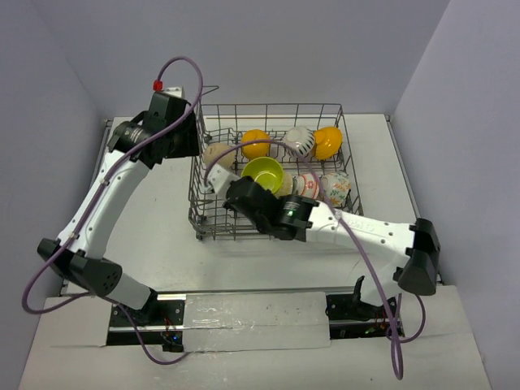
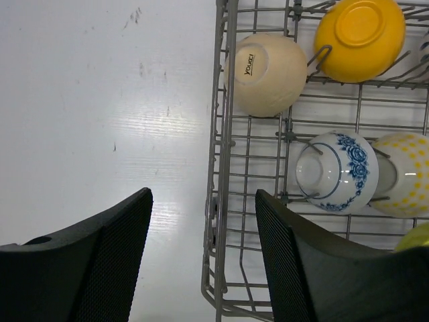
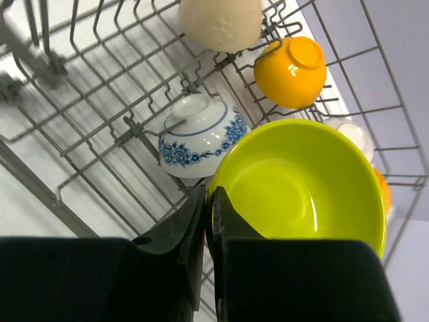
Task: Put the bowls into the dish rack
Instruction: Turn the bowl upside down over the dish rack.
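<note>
The main risk is the thin pinch. The right fingers (image 3: 181, 235) are nearly shut on the rim of the lime green bowl (image 3: 301, 188), and nothing else supports it. The bowl could therefore pivot or slip if it meets a tine. It hangs open side up over the middle of the dish rack (image 1: 268, 106), spreading from the fingertips toward 3 o'clock in the right wrist view.

The blue-patterned bowl (image 3: 198, 144) sits just beside the fingertips at 12 o'clock. I cannot tell whether the 2 bowls touch. Letting go here would likely drop the green one onto it instead of between the wires. The tan bowl (image 3: 221, 23) and 1 orange-yellow bowl (image 3: 291, 70) stand farther off, at 12 and 1 o'clock.

A 2nd hazard is the left fingers (image 2: 107, 255). They are spread wide and hold nothing, straddling the rack's 9 o'clock wall, with 1 finger over the counter (image 2: 100, 100) and 1 over the wires. A downward move from there would strike that wall and shake the loaded bowls.
</note>
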Action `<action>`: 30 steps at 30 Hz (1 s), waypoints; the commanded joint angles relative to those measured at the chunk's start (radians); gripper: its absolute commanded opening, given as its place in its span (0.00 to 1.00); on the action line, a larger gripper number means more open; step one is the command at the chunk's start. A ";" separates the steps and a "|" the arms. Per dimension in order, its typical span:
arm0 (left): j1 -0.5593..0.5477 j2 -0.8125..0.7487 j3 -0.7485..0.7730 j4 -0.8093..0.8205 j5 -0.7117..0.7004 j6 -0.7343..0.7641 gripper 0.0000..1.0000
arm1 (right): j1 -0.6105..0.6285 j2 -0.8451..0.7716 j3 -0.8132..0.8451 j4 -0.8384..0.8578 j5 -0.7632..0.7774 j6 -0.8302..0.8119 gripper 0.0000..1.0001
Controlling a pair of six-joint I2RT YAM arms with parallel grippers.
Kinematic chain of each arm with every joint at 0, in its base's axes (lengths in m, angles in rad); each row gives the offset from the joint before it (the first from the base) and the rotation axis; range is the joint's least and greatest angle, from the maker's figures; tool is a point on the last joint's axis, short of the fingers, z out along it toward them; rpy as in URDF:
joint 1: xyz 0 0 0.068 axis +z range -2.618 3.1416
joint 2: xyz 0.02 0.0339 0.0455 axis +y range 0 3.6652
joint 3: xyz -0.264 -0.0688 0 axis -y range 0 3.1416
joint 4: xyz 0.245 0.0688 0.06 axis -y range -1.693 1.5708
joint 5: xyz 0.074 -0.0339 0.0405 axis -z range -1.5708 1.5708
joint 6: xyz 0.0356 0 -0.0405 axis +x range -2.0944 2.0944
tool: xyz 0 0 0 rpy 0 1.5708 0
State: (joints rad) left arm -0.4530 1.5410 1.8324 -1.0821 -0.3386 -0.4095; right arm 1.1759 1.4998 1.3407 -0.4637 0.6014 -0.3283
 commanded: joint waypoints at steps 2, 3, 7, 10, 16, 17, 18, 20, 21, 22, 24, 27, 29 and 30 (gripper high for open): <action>-0.001 -0.094 -0.123 0.097 0.064 -0.008 0.68 | -0.096 -0.199 -0.011 0.092 -0.127 0.123 0.00; -0.001 -0.107 -0.148 0.108 0.079 -0.006 0.67 | -0.135 -0.223 -0.017 0.109 -0.196 0.144 0.00; 0.000 -0.162 -0.260 0.143 0.111 0.001 0.64 | -0.234 -0.331 -0.040 0.187 -0.322 0.291 0.00; -0.003 -0.194 -0.321 0.175 0.164 0.027 0.59 | -0.303 -0.354 -0.070 0.275 -0.397 0.407 0.00; -0.003 -0.234 -0.399 0.201 0.184 0.054 0.59 | -0.367 -0.375 -0.172 0.483 -0.488 0.619 0.00; -0.003 -0.239 -0.409 0.206 0.194 0.055 0.58 | -0.386 -0.375 -0.202 0.553 -0.532 0.655 0.00; -0.003 -0.246 -0.418 0.211 0.202 0.060 0.57 | -0.392 -0.375 -0.218 0.586 -0.540 0.691 0.00; -0.003 -0.252 -0.441 0.218 0.202 0.066 0.49 | -0.397 -0.372 -0.270 0.690 -0.560 0.771 0.00; -0.003 -0.257 -0.458 0.223 0.211 0.070 0.46 | -0.398 -0.363 -0.284 0.723 -0.560 0.791 0.00; -0.003 -0.260 -0.467 0.238 0.217 0.072 0.44 | -0.395 -0.360 -0.297 0.750 -0.557 0.823 0.00; -0.003 -0.263 -0.481 0.246 0.243 0.075 0.34 | -0.397 -0.346 -0.334 0.824 -0.531 0.857 0.00; -0.004 -0.263 -0.489 0.251 0.265 0.075 0.11 | -0.397 -0.317 -0.373 0.911 -0.526 0.919 0.00; -0.004 -0.265 -0.493 0.261 0.276 0.075 0.04 | -0.397 -0.297 -0.382 0.957 -0.528 0.940 0.00; -0.006 -0.266 -0.496 0.261 0.279 0.075 0.04 | -0.397 -0.279 -0.387 0.976 -0.531 0.966 0.00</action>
State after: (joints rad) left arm -0.4553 1.2980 1.3487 -0.8677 -0.1074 -0.3721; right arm 0.7845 1.2022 0.9546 0.3038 0.0753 0.5400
